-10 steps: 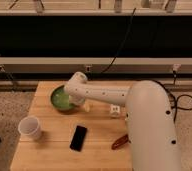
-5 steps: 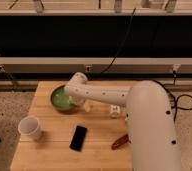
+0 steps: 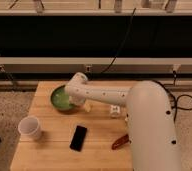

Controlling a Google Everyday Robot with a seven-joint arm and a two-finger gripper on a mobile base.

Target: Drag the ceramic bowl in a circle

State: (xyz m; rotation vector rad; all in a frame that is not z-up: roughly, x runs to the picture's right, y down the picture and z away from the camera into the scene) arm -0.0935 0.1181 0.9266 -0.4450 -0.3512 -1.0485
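- A white robot arm reaches from the right across a wooden tabletop (image 3: pixel 49 155), its gripper (image 3: pixel 77 99) set down at the right edge of the ceramic bowl (image 3: pixel 60 98), which sits toward the far left of the surface.
- The arm's own wrist covers the gripper's business end; whether it is clenched on the rim or released cannot be told.
- The step in hand appears to be the drag itself, with the bowl to be led round a loop on the wood.
- Done well, the move would keep steady downward contact on the rim or inner wall and a slow, even sweep, since glossy ceramic will likely slide readily and could slip free or tip if pushed high.
- The loop probably needs to stay tight: the bowl lies close to the far edge, and a white paper cup (image 3: pixel 30 128) stands to the near left, clearly apart from it.
- A black phone (image 3: pixel 79 137) lies near the middle and a reddish-brown object (image 3: pixel 120 142) near the arm's base, both nearer than the bowl.
- No brand, label or writing can be read on any item.
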